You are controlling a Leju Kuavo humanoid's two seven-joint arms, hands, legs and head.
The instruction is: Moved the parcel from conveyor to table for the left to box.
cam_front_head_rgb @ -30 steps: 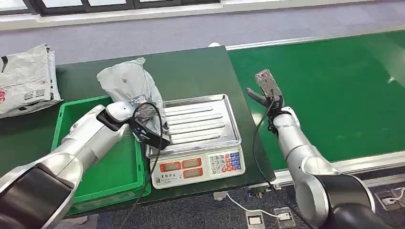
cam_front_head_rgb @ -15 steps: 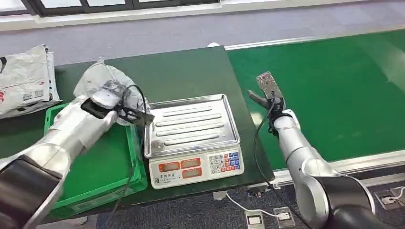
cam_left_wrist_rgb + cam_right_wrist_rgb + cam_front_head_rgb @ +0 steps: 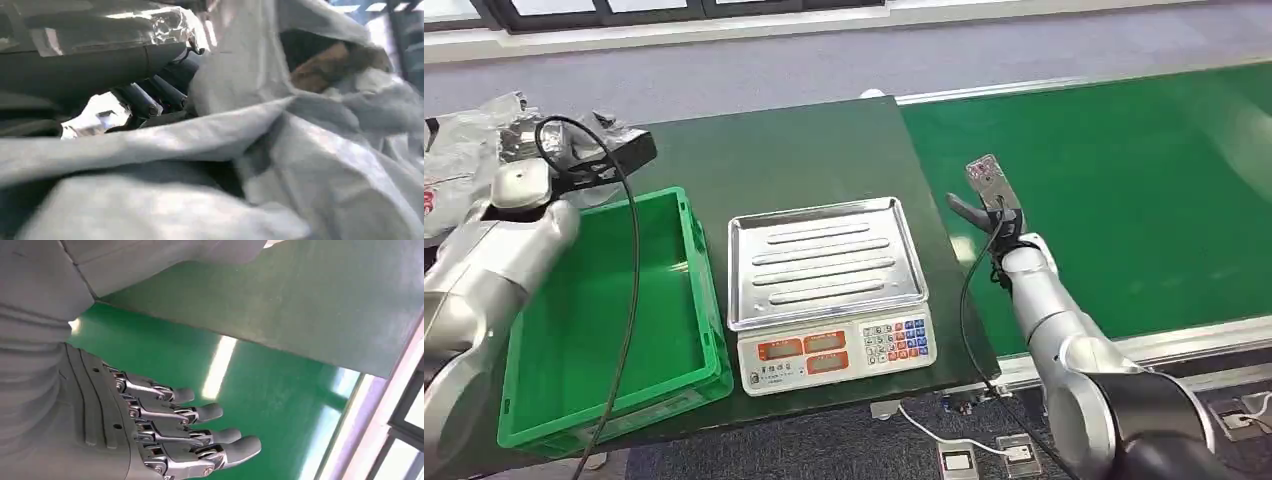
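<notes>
A dark green table stands before me, with the bright green conveyor running along its right side and grey floor beyond both. On the table, from left to right: a green box, a weighing scale with a steel pan, and, at the far left corner, a heap of white mail bags.

Head view: my left arm reaches over the far left corner of the box, toward that heap. My left hand lies past the box's far rim, dark against crumpled grey plastic; how its fingers lie cannot be read from here. My right hand is raised upright over the near edge of the conveyor, beside the table's right edge.

Left wrist view: this close view supplies what the head view lacks. The grey parcel is a wrinkled plastic bag, pressed right up against my left hand; the dark fingers are curled into its folds, gripping it. A brown patch shows through a gap in the plastic.

Right wrist view: my right hand has its fingers extended and slightly apart, holding nothing, with the conveyor belt behind it.

The parcel is thus in my left hand, beyond the box's far left corner and well away from the scale.
</notes>
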